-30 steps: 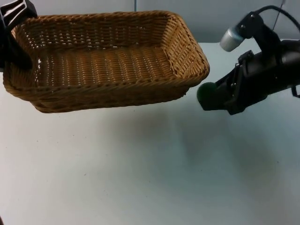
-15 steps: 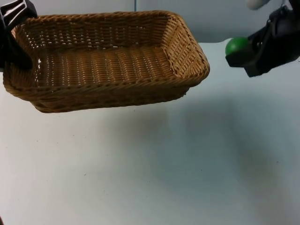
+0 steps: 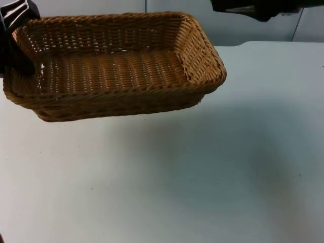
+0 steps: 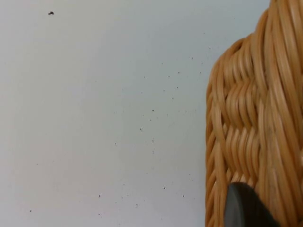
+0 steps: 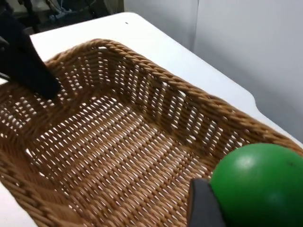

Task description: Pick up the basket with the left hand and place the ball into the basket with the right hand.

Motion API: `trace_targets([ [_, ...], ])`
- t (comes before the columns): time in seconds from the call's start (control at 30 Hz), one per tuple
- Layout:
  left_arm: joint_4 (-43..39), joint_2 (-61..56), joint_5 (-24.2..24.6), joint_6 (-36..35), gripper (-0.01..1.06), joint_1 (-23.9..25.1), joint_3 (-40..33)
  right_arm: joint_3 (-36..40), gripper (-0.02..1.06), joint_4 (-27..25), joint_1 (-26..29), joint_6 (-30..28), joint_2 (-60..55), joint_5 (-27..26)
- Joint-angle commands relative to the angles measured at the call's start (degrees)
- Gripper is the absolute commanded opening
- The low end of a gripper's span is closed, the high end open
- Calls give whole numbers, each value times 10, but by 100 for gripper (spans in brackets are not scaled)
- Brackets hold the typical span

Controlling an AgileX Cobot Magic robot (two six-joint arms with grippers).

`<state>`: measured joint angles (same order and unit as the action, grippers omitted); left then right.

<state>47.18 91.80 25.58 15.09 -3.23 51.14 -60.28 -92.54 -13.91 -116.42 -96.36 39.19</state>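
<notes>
— One green ball (image 5: 258,182), smooth and round: where is it?

— Pinched in the right gripper (image 5: 222,208). The right wrist view has a black fingertip (image 5: 202,204) pressed against its side, and the ball hangs over the near end wall of the rectangular woven wicker basket (image 3: 114,66), above the rim rather than inside.

— And the basket itself?

— Raised clear of the white table top (image 3: 167,177); in the top view it fills the upper left of the frame and throws a soft shadow on the table beneath and to the right of it. Its floor is bare weave.

— Who holds it?

— The left gripper (image 3: 15,35), at the far upper left of the top view, clamped on the basket's short end wall. In the left wrist view one black fingertip (image 4: 246,208) lies against the outside of the weave (image 4: 255,118), with the speckled table beyond.

— Where does the right arm show from above?

— As a dark shape (image 3: 258,7) along the upper edge of the top view, right of centre, in front of the grey partition wall (image 3: 228,25).
</notes>
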Motion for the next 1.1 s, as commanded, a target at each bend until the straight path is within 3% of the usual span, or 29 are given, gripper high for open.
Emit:
trace_targets([
  [0.0,15,-9,-4,-2,0,2,0,-7,0,-2,-13,1,6,10],
  [0.17,15,-9,-4,-2,0,2,0,-35,0,9,-78,1,-14,-41],
  [0.3,15,-9,-4,-2,0,2,0,-89,0,25,-143,27,-67,-142],
  [0.67,15,-9,-4,-2,0,2,0,-210,0,25,-147,124,-188,-88],
  [1.07,15,-9,-4,-2,0,2,0,-221,0,41,-158,141,-216,-81],
])
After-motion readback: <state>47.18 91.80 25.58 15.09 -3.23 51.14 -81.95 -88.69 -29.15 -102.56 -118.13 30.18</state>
